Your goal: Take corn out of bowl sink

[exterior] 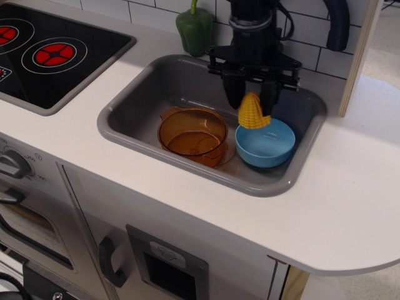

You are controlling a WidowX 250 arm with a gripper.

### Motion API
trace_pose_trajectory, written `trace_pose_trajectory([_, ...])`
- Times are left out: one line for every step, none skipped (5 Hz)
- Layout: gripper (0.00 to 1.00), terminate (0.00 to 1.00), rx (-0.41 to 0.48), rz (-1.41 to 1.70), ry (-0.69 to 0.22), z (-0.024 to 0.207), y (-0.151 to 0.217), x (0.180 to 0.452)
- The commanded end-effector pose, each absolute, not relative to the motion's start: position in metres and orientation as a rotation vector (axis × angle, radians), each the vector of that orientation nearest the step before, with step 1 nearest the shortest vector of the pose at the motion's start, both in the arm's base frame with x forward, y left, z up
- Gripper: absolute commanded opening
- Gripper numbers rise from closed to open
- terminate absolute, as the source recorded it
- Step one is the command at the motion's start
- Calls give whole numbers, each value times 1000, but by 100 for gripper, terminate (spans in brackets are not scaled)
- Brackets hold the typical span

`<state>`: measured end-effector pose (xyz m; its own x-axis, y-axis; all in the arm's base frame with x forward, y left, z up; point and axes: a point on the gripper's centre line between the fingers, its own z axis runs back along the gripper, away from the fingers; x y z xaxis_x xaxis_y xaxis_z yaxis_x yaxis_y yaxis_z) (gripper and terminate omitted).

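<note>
The yellow corn (253, 112) hangs in the air between the two black fingers of my gripper (252, 103), which is shut on it. It is held above the left rim of the light-blue bowl (265, 144), clear of it. The bowl stands empty at the right end of the grey sink (131, 103). The arm comes down from above, at the back of the sink.
A transparent amber pot (192, 134) with handles sits in the sink just left of the bowl. A green toy pepper (195, 30) stands on the counter behind the sink. A black hob (47, 53) lies at the left. A wooden panel (360, 56) rises at the right.
</note>
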<state>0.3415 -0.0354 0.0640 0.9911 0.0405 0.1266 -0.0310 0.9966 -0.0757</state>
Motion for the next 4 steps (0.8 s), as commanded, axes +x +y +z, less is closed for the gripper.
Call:
trace_pose_trajectory([0,0,-61,-39,-165,69,-44,304])
trace_pose_trajectory([0,0,-42,-47,-158,59,-45,297])
trace_pose_trajectory([0,0,-18,-45,-158,47,-46,294])
trace_pose_trajectory([0,0,-8,-47,-156,39,-46,294])
